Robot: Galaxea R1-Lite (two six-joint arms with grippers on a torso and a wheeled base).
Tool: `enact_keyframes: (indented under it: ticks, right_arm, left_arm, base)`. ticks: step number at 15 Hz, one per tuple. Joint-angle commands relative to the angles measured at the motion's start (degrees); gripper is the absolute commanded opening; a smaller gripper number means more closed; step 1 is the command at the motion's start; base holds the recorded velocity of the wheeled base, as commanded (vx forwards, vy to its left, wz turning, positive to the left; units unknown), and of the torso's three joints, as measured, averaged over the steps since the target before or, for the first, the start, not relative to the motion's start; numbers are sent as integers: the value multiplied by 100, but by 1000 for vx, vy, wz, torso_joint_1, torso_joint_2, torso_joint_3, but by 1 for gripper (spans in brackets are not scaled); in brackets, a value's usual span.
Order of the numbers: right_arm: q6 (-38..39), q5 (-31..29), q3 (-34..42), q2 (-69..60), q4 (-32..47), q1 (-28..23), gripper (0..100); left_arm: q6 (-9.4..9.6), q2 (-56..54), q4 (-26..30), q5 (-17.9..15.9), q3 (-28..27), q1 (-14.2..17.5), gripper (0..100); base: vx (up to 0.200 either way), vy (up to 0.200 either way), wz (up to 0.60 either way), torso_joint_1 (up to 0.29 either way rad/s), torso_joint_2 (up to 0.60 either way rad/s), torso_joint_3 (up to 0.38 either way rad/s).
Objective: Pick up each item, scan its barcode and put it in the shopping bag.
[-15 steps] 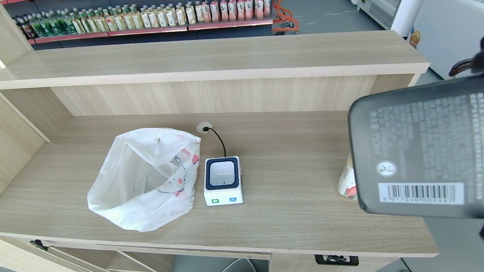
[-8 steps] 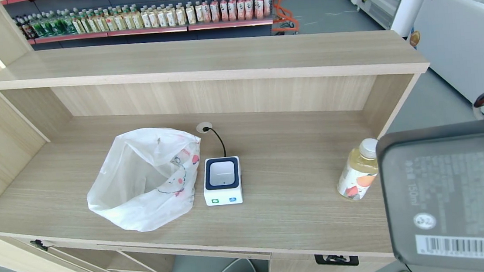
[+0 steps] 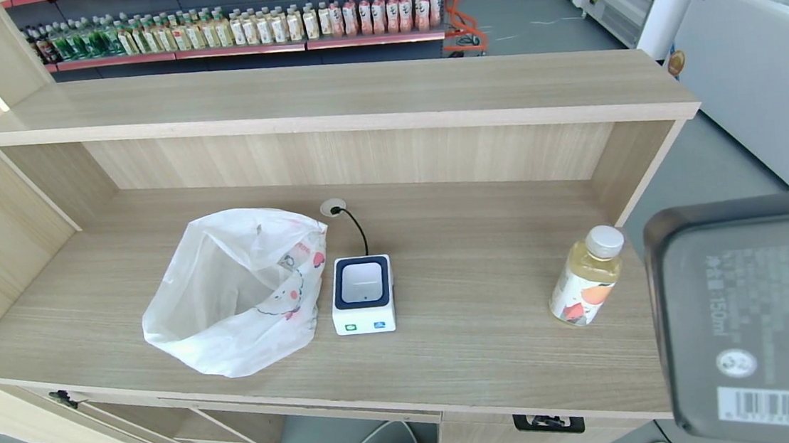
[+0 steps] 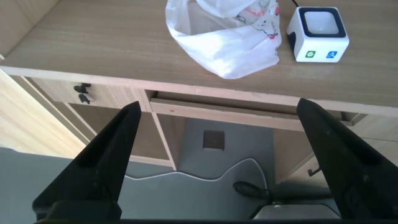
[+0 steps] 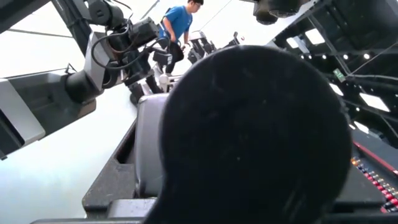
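– At the right edge of the head view, what is that dark slab?
– A dark container (image 3: 761,332), held up in the air close to the camera with its label and barcode facing it. Its right and lower parts are cut off by the frame.
– What grips it?
– The right tool (image 5: 249,143), clamped on it. In the right wrist view the container's rounded end hides most of the tool, so the hold itself is hard to make out.
– And the left arm?
– It is off the front edge of the surface (image 3: 479,292), pointing toward it. The left tool (image 4: 217,168) has its fingers (image 4: 102,165) wide apart, holding and touching nothing.
– The other things?
– The shopping bag (image 3: 230,300) lies open on the surface, with the scanner (image 3: 363,294) just beside it on the right. A pale bottle (image 3: 587,277) stands upright well apart from both, near the surface's right end.
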Motion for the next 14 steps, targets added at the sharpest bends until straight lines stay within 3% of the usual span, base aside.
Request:
enact_keyframes:
  ticks: [1,6,14]
  right_arm:
    - [-4,-3,51,-12,6,-51,0]
    - [-593,6,59,-153,981,-279,0]
    - [-620,6,42,-214,1052,-314,0]
  left_arm:
    - [2,-2,0,2,0,0,100]
    - [2,-2,0,2,0,0,100]
    - [2,6,0,2,0,0,100]
  base:
    - [0,0,0,0,0,0]
    - [0,0,0,0,0,0]
    - [0,0,0,0,0,0]
